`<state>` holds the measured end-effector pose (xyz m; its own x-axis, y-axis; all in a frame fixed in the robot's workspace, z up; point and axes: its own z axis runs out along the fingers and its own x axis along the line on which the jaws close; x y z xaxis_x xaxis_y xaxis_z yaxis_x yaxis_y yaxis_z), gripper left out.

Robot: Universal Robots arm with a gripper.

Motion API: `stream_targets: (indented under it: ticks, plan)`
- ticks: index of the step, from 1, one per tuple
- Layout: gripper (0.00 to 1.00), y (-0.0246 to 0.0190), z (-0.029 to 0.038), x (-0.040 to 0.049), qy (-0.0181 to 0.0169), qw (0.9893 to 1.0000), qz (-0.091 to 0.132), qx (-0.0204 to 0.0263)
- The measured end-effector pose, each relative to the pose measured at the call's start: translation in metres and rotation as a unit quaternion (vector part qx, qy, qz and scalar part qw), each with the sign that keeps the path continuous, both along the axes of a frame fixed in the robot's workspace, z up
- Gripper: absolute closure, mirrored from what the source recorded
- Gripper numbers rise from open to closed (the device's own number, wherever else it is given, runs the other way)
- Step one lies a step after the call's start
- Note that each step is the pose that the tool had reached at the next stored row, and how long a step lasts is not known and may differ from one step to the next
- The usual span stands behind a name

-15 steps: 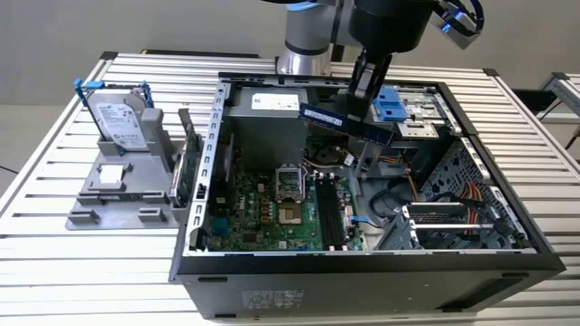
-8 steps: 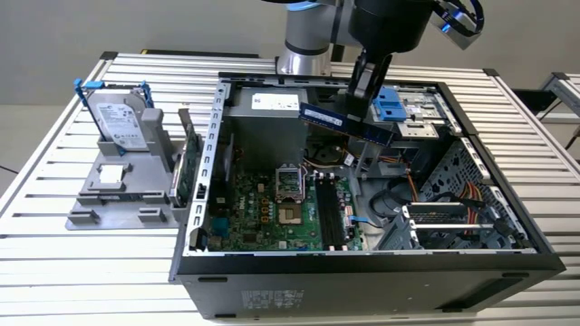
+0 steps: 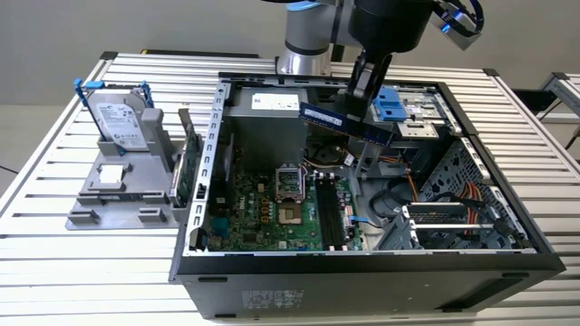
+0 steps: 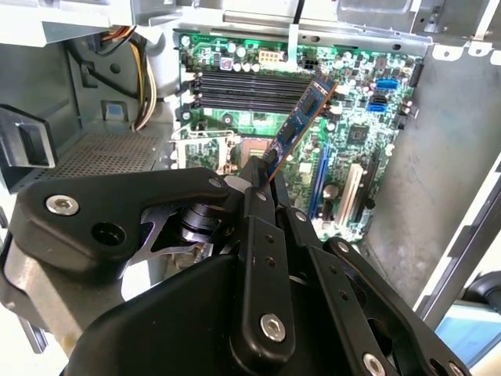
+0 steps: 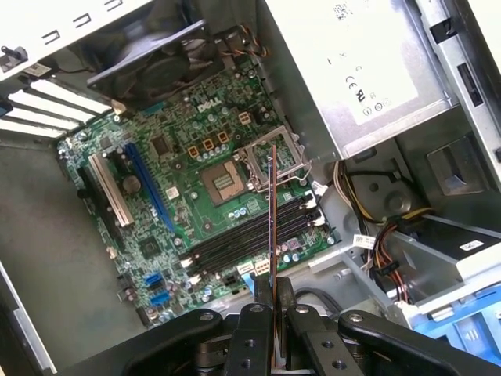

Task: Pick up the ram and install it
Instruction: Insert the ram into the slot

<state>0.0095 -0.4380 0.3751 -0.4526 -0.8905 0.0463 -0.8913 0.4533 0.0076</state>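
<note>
An open computer case (image 3: pixel 363 282) is seen lying on its side on a slatted metal table (image 3: pixel 54 272), with the green motherboard (image 3: pixel 272 210) facing upward. The ram (image 3: pixel 347 123) is held in the air above the far part of the case, well clear of the board, and the gripper (image 3: pixel 355 102) is clamped on it, one finger pressed to each flat face near the middle of its length. The stick is carried on edge, with its broad faces upright. In the exterior view its long axis runs across the scene, from a higher end at the exterior view's left to a lower end at the exterior view's right, so a slight downward tilt is shown. In the second wrist view the ram (image 4: pixel 301 117) is seen reaching out from the gripper (image 4: pixel 262 174) at a slant over the motherboard (image 4: pixel 352 117). In the first wrist view the ram (image 5: pixel 272 227) is seen edge-on as a thin line rising from the gripper (image 5: pixel 274 296). There its line crosses the black memory slots (image 5: pixel 250 239) at an angle and is not lined up with them. The grey power supply (image 3: pixel 267 129) is set at the far end of the case. At the exterior view's left, outside the case, a silver hard drive (image 3: pixel 119 122) is propped in a grey stand (image 3: pixel 118 197).
</note>
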Motion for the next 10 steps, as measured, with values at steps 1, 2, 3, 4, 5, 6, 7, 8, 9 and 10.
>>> stream_targets:
  ticks: [1, 2, 3, 4, 5, 6, 7, 8, 9, 10]
  plan:
    - [1.00, 0.0000, 0.0000, 0.0000, 0.0000, 1.0000, -0.001, 0.0000]
    - [1.00, 0.0000, 0.0000, 0.0000, 0.0000, 1.0000, -0.003, 0.0000]
    - [1.00, 0.0000, 0.0000, 0.0000, 0.0000, 1.0000, -0.004, 0.0000]
    - [1.00, 0.0000, 0.0000, -0.0001, 0.0000, 1.0000, -0.005, 0.0000]
    - [1.00, 0.0000, 0.0000, -0.0001, 0.0000, 1.0000, -0.006, 0.0000]
    - [1.00, 0.0000, 0.0000, -0.0001, 0.0000, 1.0000, -0.008, 0.0000]
    - [1.00, 0.0000, 0.0000, -0.0001, 0.0000, 1.0000, -0.009, 0.0000]
    - [1.00, 0.0000, 0.0000, 0.0000, 0.0000, 1.0000, -0.010, 0.0000]
    - [1.00, 0.0000, 0.0000, 0.0000, 0.0000, 0.9999, -0.011, -0.0001]
    - [1.00, 0.0000, 0.0000, 0.0000, 0.0000, 0.9999, -0.012, -0.0001]
